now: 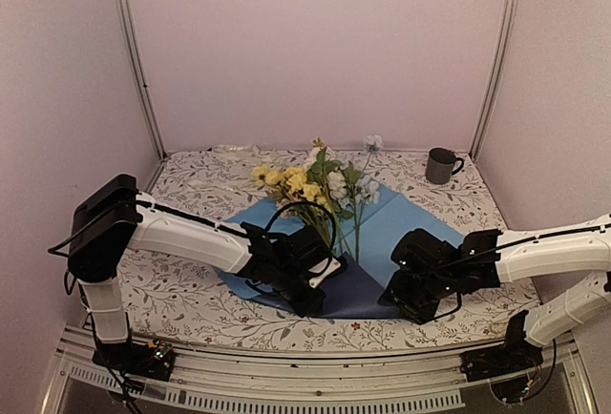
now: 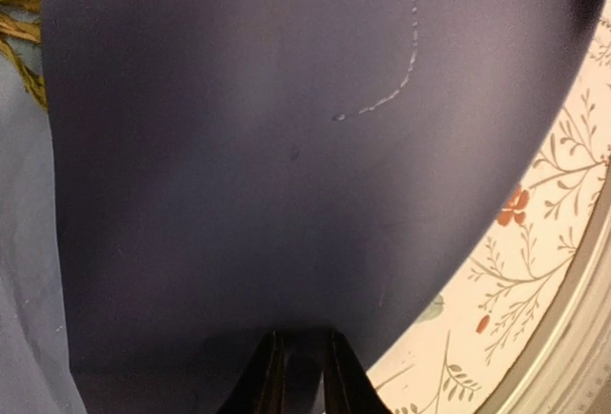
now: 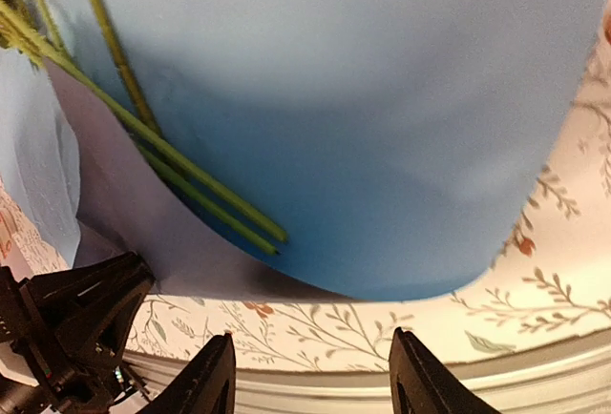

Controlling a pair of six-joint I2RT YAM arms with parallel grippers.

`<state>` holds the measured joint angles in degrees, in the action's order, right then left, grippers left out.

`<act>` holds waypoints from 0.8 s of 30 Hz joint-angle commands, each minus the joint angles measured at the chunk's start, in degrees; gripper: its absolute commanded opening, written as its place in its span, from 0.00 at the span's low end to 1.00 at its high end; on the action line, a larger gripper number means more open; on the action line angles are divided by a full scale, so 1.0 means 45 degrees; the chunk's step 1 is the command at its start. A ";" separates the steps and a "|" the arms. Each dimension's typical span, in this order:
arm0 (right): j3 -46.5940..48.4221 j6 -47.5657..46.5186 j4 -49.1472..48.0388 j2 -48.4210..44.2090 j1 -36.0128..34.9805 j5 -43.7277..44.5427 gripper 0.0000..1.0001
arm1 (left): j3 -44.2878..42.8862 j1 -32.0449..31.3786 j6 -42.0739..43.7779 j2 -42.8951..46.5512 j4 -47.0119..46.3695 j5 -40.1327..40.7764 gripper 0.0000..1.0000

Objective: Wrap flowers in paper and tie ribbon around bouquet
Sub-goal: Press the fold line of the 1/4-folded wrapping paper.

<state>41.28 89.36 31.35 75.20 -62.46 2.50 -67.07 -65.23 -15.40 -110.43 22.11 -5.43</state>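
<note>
While the left gripper (image 2: 298, 342) pinches the paper (image 2: 286, 166), the right gripper (image 3: 311, 362) hangs spread at five o'clock of the flowers (image 1: 310, 185); mug (image 1: 440, 166), contents unseen, at their three o'clock.

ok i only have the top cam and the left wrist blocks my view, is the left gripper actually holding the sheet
Observer: Yes. In the left wrist view the left gripper is pinched shut on the edge of the paper, whose dark navy side fills the frame.
Operator: and the right one, got anything
Observer: No. The right gripper is open with nothing between its fingers; the light blue edge of the paper lies ahead of it, untouched.
Operator: where do the stems end
Observer: The right wrist view shows the stems of the flowers ending on the light blue side, short of its near edge.
</note>
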 commanded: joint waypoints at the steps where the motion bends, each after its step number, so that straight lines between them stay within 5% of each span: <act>1: -0.1296 0.4768 0.0483 -0.1455 0.0072 -0.1701 0.57 | 0.0347 0.0130 0.0434 -0.0254 -0.0191 -0.0641 0.16; 6: -0.1248 0.7008 -0.0074 -0.1620 0.0012 -0.0841 0.57 | 0.0217 0.0235 0.0604 -0.0217 -0.0156 -0.0876 0.16; 16: -0.1550 0.8359 -0.2231 0.0672 0.0012 -0.1151 0.55 | 0.0503 0.0475 0.0754 0.0010 -0.0224 -0.1258 0.16; 24: -0.1710 0.8863 -0.1602 0.0985 0.0012 -0.0465 0.52 | 0.0518 0.0602 0.0812 0.0249 -0.0182 -0.1362 0.16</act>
<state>34.85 118.78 23.86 78.24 -62.26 -3.18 -65.87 -63.40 -12.40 -110.24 19.77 -10.96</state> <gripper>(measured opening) 0.525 0.162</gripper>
